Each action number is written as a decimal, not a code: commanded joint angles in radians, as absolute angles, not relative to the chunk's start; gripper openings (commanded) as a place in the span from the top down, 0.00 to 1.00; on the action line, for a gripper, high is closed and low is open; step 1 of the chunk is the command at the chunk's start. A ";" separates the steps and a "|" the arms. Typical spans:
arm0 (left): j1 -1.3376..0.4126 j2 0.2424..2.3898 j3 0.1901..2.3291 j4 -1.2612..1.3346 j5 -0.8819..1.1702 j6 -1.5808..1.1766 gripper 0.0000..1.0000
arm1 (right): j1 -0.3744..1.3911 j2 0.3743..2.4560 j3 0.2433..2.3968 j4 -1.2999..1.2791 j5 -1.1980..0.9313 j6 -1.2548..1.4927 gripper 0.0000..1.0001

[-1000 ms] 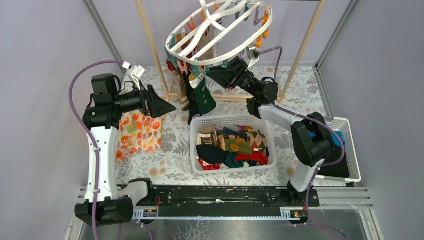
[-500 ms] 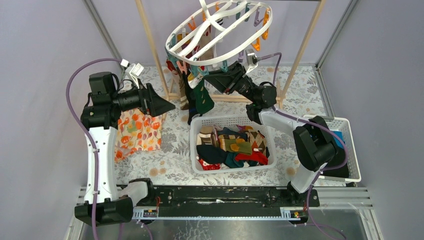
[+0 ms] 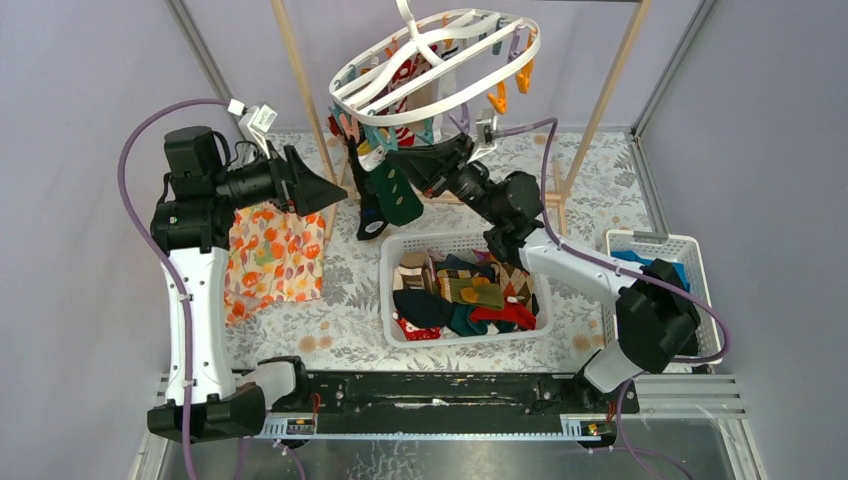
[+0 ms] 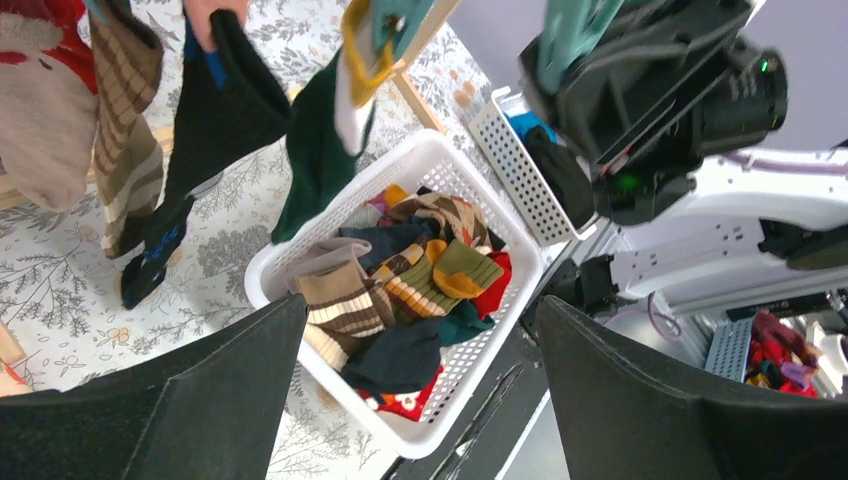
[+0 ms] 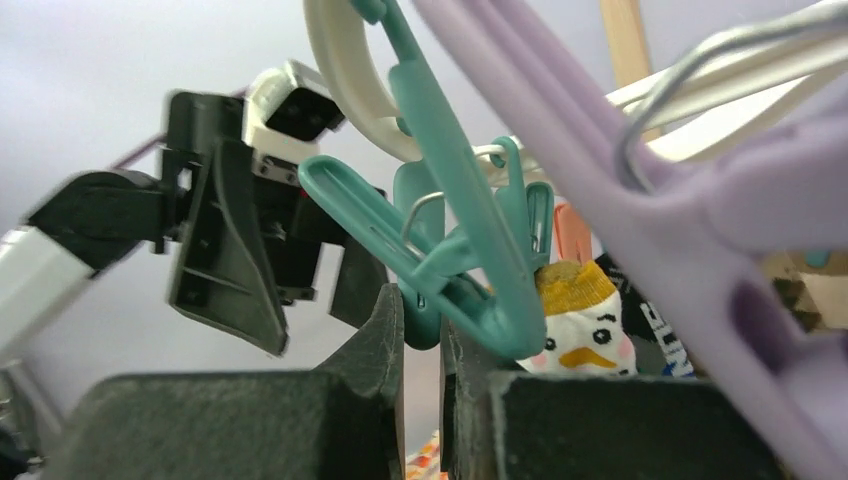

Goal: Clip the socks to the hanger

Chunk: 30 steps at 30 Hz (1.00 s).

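The white oval hanger (image 3: 440,70) hangs tilted from the rack, with orange, teal and purple clips under its rim. A dark green sock (image 3: 397,195) and a black sock (image 3: 370,205) hang from clips at its near left. My right gripper (image 3: 395,158) reaches under that rim. In the right wrist view it (image 5: 422,300) is shut on the lower end of a teal clip (image 5: 450,240), beside a white duck-faced sock (image 5: 585,335). My left gripper (image 3: 335,190) is open and empty, just left of the hung socks. Loose socks (image 3: 465,290) fill the white basket (image 4: 290,250).
An orange floral cloth (image 3: 270,255) lies on the table under the left arm. A second white basket (image 3: 690,260) with blue and black clothes stands at the right. Pale wooden rack posts (image 3: 300,90) rise behind the hanger.
The hanger has shifted only slightly. My right gripper has moved left under its rim to the teal clip. My left arm has shifted slightly left and up.
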<state>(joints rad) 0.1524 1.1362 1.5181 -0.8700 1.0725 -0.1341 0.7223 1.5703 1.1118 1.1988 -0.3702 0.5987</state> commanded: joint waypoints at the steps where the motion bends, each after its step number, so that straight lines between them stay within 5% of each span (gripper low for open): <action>1: 0.138 1.143 1.579 -0.772 1.027 -0.275 0.08 | 0.800 1.520 1.124 1.075 -0.154 0.377 1.00; 10: -0.056 1.211 1.655 -0.649 0.888 -0.405 0.12 | 0.888 1.525 1.164 0.998 -0.005 0.243 1.00; 22: -0.096 1.304 1.692 -0.522 0.814 -0.498 0.33 | 0.915 1.554 1.207 0.977 -0.006 0.225 1.00; 30: -0.104 1.333 1.710 -0.471 0.850 -0.542 0.31 | 0.928 1.567 1.228 0.943 -0.005 0.199 1.00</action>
